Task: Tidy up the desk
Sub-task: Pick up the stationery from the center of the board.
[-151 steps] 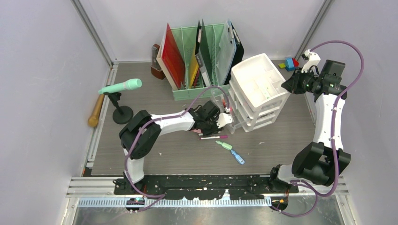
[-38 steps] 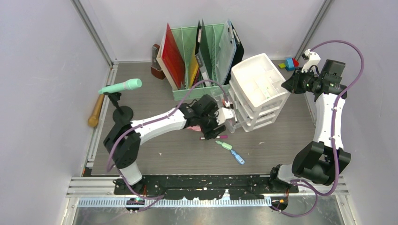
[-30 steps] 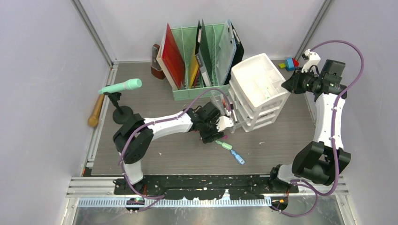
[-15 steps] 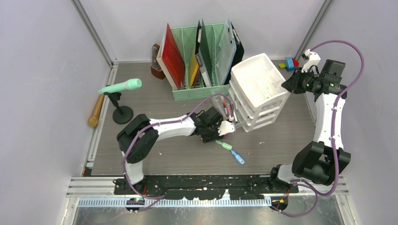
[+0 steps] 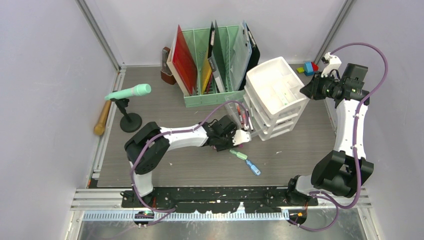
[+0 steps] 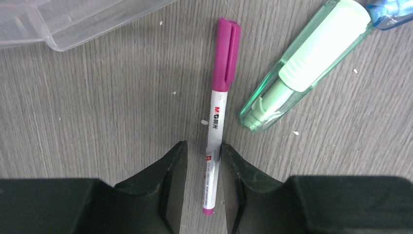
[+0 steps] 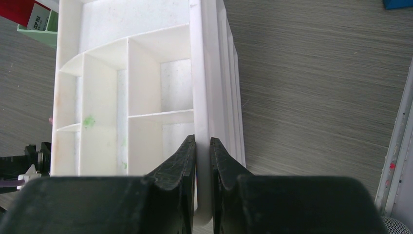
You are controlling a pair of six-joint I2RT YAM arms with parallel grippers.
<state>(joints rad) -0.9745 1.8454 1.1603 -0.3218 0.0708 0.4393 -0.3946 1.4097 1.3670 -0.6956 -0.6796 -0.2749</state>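
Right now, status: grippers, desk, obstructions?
Left gripper open, straddling magenta pen on desk. Right gripper shut on white drawer unit rim. Green highlighter lies beside pen, apart.

Our right hand (image 7: 203, 142) pinches the white organizer (image 7: 146, 87) by its side wall, above the grey counter (image 7: 311, 97).

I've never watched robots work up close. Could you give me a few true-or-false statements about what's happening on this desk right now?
1. The left fingers straddle a pink-capped pen lying on the desk. True.
2. The right fingers pinch the rim of the white drawer unit. True.
3. The green highlighter sits inside the white drawer unit. False: it lies on the desk beside the pen.
4. The pen's cap is off. False: the cap is on.
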